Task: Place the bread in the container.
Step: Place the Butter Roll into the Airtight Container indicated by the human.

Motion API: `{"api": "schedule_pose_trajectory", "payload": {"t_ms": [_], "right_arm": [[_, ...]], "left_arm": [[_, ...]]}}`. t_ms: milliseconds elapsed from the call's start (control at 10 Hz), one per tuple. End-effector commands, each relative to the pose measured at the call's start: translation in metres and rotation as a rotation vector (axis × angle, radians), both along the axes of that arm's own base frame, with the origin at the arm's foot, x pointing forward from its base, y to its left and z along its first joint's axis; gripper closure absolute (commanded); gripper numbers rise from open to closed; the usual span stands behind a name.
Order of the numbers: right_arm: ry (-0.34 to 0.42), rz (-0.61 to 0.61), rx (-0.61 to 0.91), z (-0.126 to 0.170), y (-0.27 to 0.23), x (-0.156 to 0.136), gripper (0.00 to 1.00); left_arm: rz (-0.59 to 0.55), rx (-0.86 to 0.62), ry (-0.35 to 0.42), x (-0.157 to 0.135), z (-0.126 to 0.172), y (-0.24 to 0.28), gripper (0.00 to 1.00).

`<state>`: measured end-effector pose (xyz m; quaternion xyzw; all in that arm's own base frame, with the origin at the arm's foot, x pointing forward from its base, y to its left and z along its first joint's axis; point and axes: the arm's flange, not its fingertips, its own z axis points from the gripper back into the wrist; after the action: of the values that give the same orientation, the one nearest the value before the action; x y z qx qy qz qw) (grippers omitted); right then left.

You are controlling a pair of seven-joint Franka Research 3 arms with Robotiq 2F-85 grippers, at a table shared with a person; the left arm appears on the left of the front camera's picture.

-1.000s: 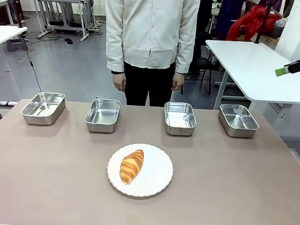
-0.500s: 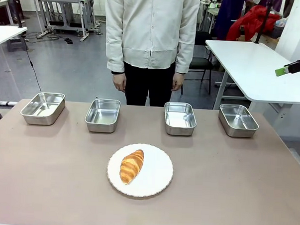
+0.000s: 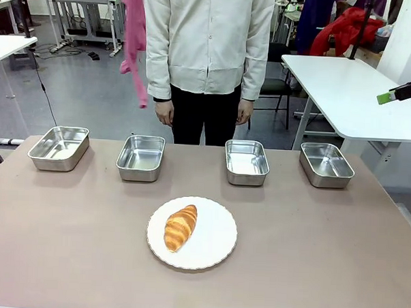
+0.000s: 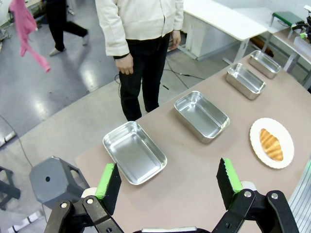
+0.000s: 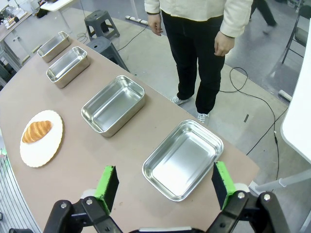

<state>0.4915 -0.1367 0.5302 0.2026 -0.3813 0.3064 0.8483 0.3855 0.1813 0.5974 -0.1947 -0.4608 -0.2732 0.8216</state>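
The bread, a golden croissant, lies on a round white plate at the table's near middle. Several identical steel pans stand in a row beyond it; which one is the container I cannot tell. They include a far-left pan and a far-right pan. My left gripper hangs open and empty high above the left end pan, with the bread far off. My right gripper is open and empty above the right end pan. One of its fingers shows at the right edge.
A person in a cream shirt stands at the far side of the brown table, hands hanging down. A pink cloth hangs behind the person's sleeve. A white table stands at the back right.
A pink cloth has come into view behind the person at the back left. The bread, the pans, the person's hands and the right finger have not moved.
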Motion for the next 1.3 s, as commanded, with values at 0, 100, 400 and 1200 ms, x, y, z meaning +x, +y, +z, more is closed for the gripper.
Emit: {"api": "schedule_pose_trajectory", "payload": {"t_ms": [0, 100, 400, 1200], "right_arm": [[-0.003, 0.002, 0.003, 0.0010, 0.0007, -0.0004, 0.00], [-0.003, 0.002, 0.003, 0.0010, 0.0007, -0.0004, 0.00], [-0.003, 0.002, 0.003, 0.0010, 0.0007, -0.0004, 0.00], [-0.003, 0.002, 0.003, 0.0010, 0.0007, -0.0004, 0.00]], "left_arm": [[0.001, -0.001, -0.002, -0.0005, 0.0006, 0.0004, 0.00], [0.001, -0.001, -0.002, -0.0005, 0.0006, 0.0004, 0.00], [0.001, -0.001, -0.002, -0.0005, 0.0006, 0.0004, 0.00], [0.001, -0.001, -0.002, -0.0005, 0.0006, 0.0004, 0.00]]}}
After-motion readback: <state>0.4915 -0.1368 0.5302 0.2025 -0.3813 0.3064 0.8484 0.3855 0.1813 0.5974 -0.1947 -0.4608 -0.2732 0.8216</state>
